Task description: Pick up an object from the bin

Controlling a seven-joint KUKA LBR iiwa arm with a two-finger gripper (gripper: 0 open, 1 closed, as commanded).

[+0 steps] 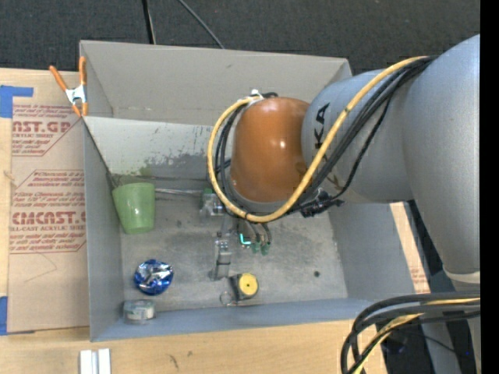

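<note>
Grey bin (306, 265) floor, gripper (222, 266) low near the front wall, spread or pressed together I cannot tell, yellow disc (248, 285) just beside at four o'clock; best centre over it before closing.

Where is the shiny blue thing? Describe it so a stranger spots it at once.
Start at the grey metal bin and follow its left wall down the view from the pale green cup. Just below the cup sits the shiny blue-and-white round thing, above a small grey lump in the corner. It is the only blue thing there.
</note>
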